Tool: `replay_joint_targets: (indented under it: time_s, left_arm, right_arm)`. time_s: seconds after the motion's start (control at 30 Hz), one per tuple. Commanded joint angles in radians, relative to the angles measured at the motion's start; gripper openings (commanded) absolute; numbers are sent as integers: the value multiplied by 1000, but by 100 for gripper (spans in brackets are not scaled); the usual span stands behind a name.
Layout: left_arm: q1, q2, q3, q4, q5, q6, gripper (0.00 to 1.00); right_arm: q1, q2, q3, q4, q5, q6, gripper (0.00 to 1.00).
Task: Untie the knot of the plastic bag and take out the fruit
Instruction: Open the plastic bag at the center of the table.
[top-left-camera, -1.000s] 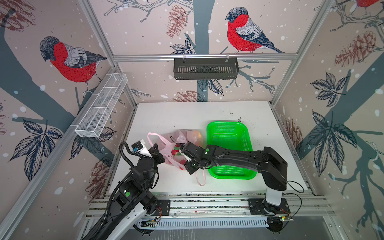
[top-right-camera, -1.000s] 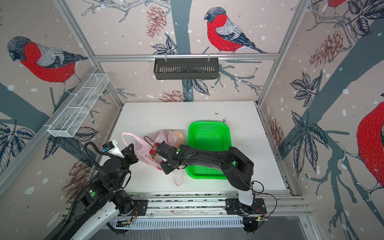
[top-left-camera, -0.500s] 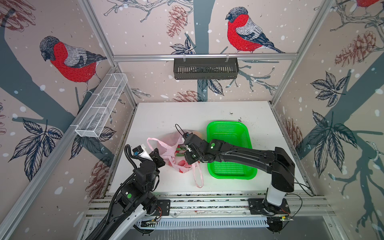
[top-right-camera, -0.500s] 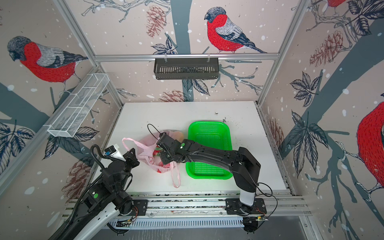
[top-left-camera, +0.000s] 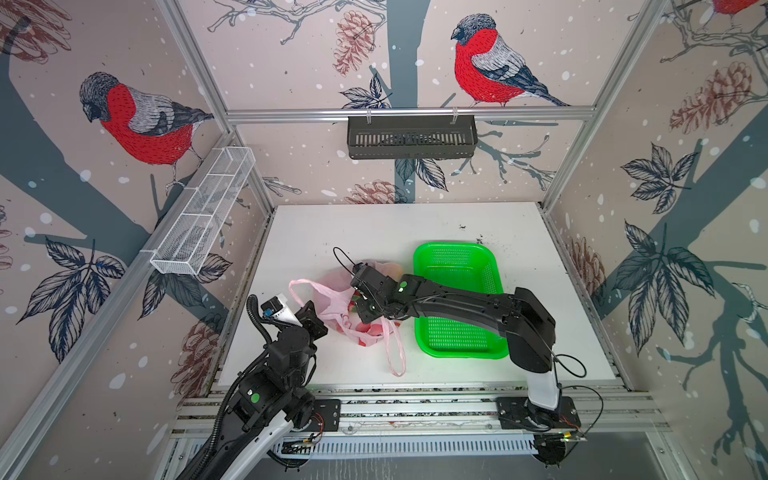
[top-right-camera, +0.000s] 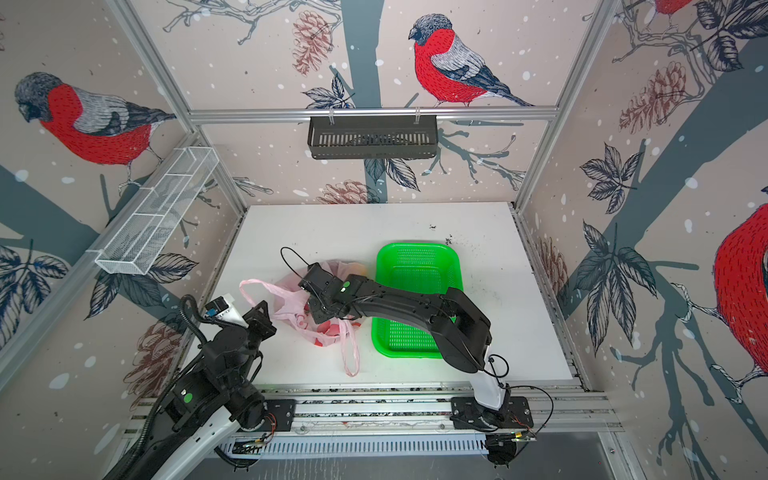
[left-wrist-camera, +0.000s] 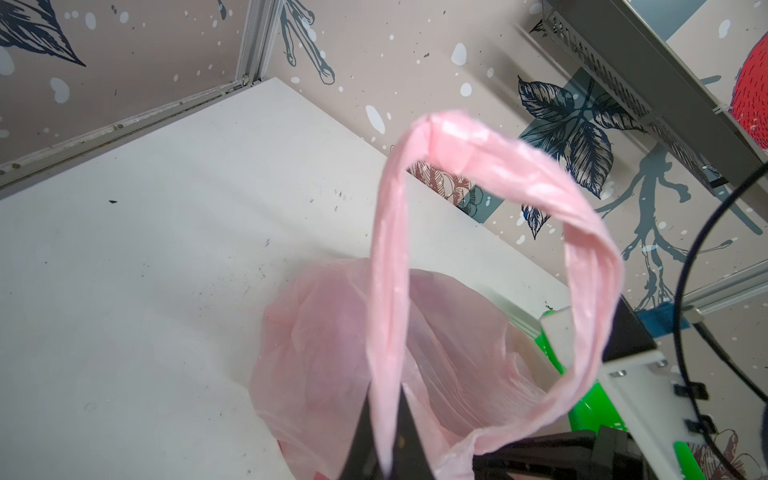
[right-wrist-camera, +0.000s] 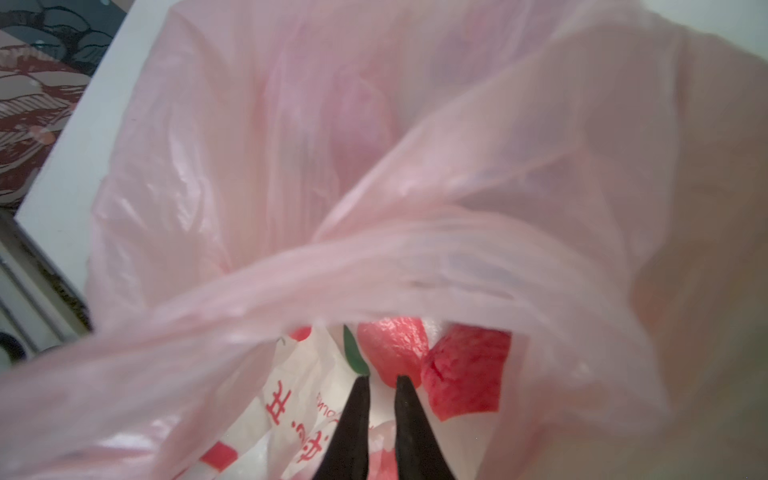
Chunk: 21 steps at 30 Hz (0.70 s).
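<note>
The right gripper (right-wrist-camera: 381, 380) has left the near edge of the plastic bag (top-left-camera: 332, 303), where it hung low a second ago. It has swung farther and a little left, so that its fingertips (right-wrist-camera: 355, 419) now reach down inside the bag's open mouth. The left gripper (left-wrist-camera: 384, 444), pinching the handle loop (top-left-camera: 300, 286), has drawn back slightly toward the near edge, and the loop has come with it, leaving the pink film between the two grippers slacker.
</note>
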Motion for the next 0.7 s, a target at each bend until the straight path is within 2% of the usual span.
replay_joint_targets:
  time_s: [0.0,0.3,0.67]
  left_arm:
    - [4,-2,-14,-8,-16,-32,0]
    - [4,-7,-19,-21,-15,-30,0]
    - [4,-6,-35,-27,-1,-47,0]
  right_arm:
    - [-8,-10,1,-67,96,14,17]
    - [-38,-18,-21,-145,194,36,17]
    - [-51,-57,-120,-163,186,82,16]
